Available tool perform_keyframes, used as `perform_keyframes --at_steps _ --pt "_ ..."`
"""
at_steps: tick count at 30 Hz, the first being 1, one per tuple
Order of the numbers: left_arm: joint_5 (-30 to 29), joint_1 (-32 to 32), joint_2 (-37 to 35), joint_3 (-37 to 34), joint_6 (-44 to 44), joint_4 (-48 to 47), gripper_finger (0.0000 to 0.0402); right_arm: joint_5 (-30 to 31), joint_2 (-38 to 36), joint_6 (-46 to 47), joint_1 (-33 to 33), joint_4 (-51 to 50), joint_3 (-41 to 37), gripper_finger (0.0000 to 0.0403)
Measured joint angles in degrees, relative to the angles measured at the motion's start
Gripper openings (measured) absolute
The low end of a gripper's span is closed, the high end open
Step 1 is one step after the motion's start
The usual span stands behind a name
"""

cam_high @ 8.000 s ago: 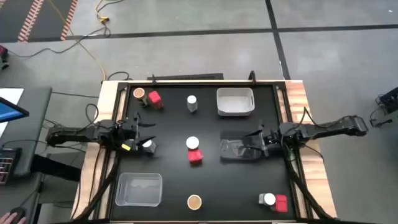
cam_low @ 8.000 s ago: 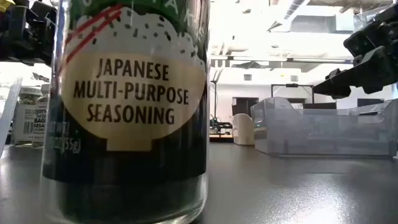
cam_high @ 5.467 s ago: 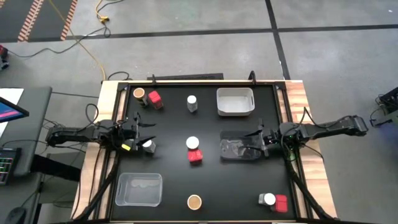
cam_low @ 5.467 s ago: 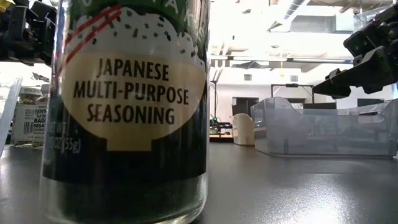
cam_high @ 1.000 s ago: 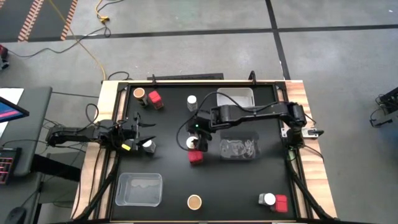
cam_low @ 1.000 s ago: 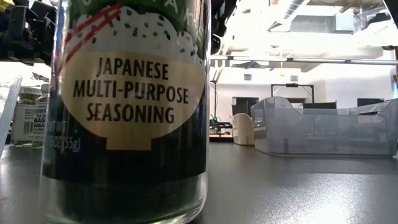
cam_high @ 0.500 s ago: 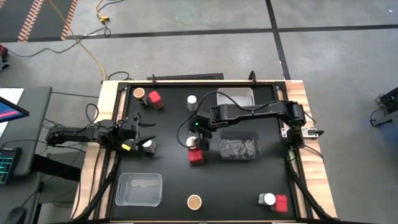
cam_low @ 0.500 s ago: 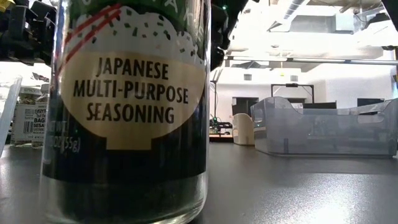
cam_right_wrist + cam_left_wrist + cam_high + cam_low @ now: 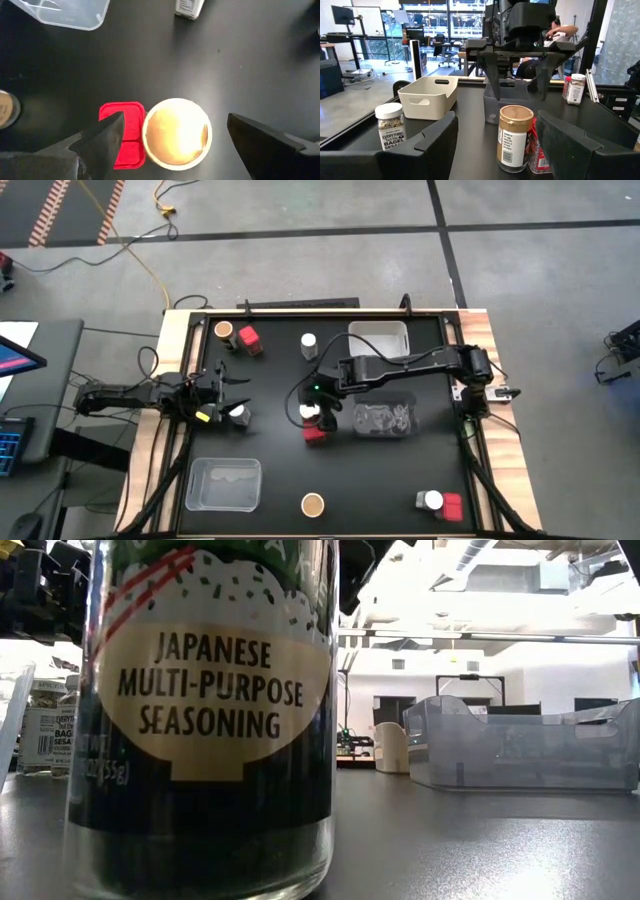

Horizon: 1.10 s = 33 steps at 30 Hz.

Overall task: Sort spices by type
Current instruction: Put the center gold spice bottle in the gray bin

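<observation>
Here the right gripper hangs directly over the white-lidded jar at the middle of the black table, its fingers spread wide to either side of the lid and not touching it — the wrist view looks straight down on the jar with a red boxy container pressed against its side. The left gripper sits near the table's left edge just beside another white-lidded jar, its fingers partly parted with nothing between them. Elsewhere: a cork-topped jar and red box at the far left corner, a white-lidded jar beside the white tray, a clear tray right of centre, another clear tray, a cork-topped jar at the near edge — and a white-lidded jar touching a red box at the near right.
</observation>
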Motion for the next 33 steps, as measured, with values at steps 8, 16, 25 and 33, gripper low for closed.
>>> perform_keyframes --at_steps 8,16,25,33 --pt "0.0 0.0 0.0 0.0 0.0 0.0 0.0256 0.6 4.7 1.5 0.3 -0.3 -0.1 0.0384" --pt "0.0 0.0 0.0 0.0 0.0 0.0 0.0256 0.6 5.4 3.2 0.0 -0.3 -0.1 0.0384" --pt "0.0 0.0 0.0 0.0 0.0 0.0 0.0256 0.2 5.6 3.4 -0.8 -0.7 -0.1 0.0384" --pt "0.0 0.0 0.0 0.0 0.0 0.0 0.0256 -0.2 5.6 3.4 -1.3 -0.5 -0.1 0.0346"
